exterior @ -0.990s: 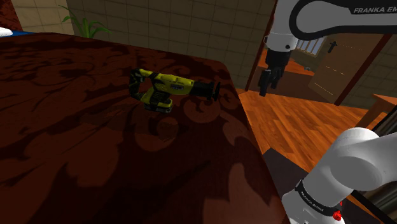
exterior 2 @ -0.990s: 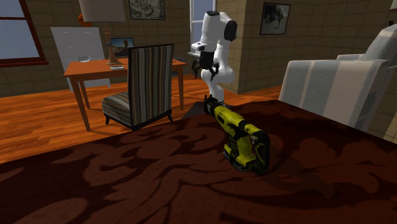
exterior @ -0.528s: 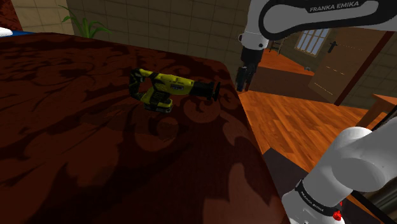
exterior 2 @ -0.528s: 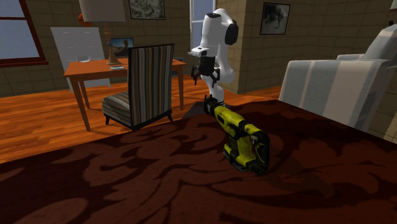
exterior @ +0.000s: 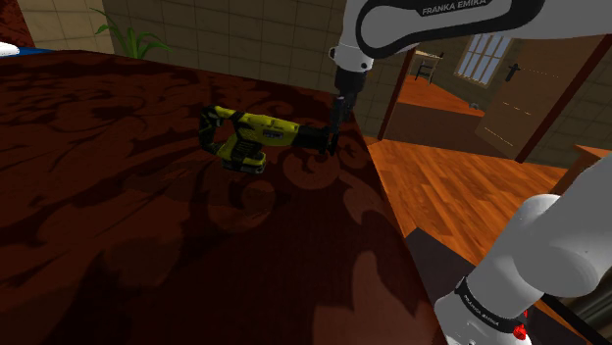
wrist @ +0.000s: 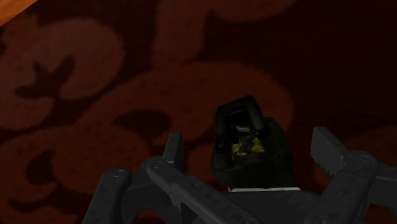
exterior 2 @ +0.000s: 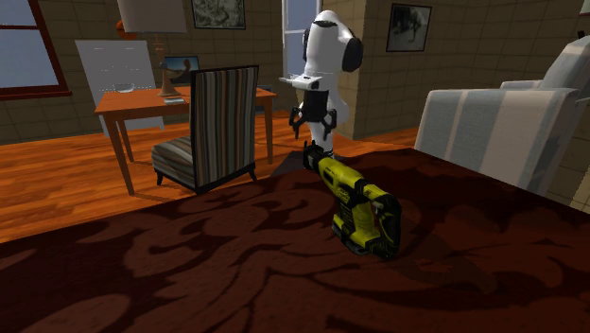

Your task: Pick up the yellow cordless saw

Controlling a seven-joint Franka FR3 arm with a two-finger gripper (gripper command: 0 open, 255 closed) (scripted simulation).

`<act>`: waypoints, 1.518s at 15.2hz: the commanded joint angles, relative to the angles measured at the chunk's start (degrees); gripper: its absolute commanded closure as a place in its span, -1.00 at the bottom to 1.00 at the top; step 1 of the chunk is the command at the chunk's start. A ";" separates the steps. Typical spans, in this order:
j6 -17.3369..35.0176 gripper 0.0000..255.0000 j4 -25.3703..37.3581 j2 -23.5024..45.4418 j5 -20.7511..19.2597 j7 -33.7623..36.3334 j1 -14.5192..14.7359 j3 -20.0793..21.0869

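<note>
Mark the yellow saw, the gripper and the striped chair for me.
yellow saw (exterior: 260,128), shoulder view, on its yellow housing.
gripper (wrist: 248,147), wrist view, midway between its open fingertips.
striped chair (exterior 2: 225,118), second exterior view, on its backrest.

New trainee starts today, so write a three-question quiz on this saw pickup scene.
1. True or false: the gripper is shut on the yellow saw.
2. Which part of the saw is nearest the gripper? A handle; B black front end; C battery base.
3. What does the saw lie on?
Key: 1 false, it is open; 2 B; 3 a dark red patterned surface.
</note>
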 commanded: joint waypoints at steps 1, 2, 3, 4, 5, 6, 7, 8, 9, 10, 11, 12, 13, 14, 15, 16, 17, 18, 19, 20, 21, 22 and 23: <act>1.12 -1.00 3.47 3.78 0.33 -2.19 0.51 0.17; 1.47 -1.00 5.25 5.56 0.50 -3.06 0.82 0.41; 1.77 -1.00 7.08 7.32 0.67 -3.91 1.14 0.65; 2.01 -1.00 8.96 9.08 0.82 -4.76 1.43 0.92; 2.20 -1.00 10.88 10.83 0.96 -5.60 1.73 1.21; 2.33 -1.00 12.85 12.58 1.08 -6.42 2.02 1.52; 2.40 -1.00 14.87 14.33 1.19 -7.23 2.32 1.83; 2.42 -1.00 16.94 16.08 1.27 -8.03 2.63 2.16; 2.39 -1.00 19.07 17.84 1.34 -8.81 2.93 2.51; 2.30 -1.00 21.26 19.60 1.38 -9.58 3.25 2.86; 2.20 -1.00 22.85 20.86 1.39 -10.12 3.48 3.12; 2.95 -1.00 22.16 20.92 1.37 -10.07 3.47 3.12; 3.70 -1.00 21.47 20.99 1.35 -10.03 3.46 3.12; 4.44 -1.00 20.83 21.08 1.32 -9.99 3.46 3.11; 5.18 -1.00 20.19 21.18 1.29 -9.95 3.45 3.10; 5.91 -1.00 19.57 21.29 1.26 -9.90 3.45 3.09; 6.64 -1.00 18.96 21.42 1.23 -9.85 3.44 3.09; 7.37 -1.00 18.36 21.55 1.19 -9.81 3.44 3.08; 7.79 -1.00 18.01 21.62 1.17 -9.78 3.44 3.07; 7.79 -1.00 18.02 21.63 1.17 -9.78 3.44 3.07; 7.78 1.00 18.02 21.61 1.18 -9.80 3.43 3.06; 7.74 1.00 18.02 21.57 1.18 -9.80 3.43 3.07; 7.73 1.00 18.01 21.55 1.18 -9.79 3.44 3.07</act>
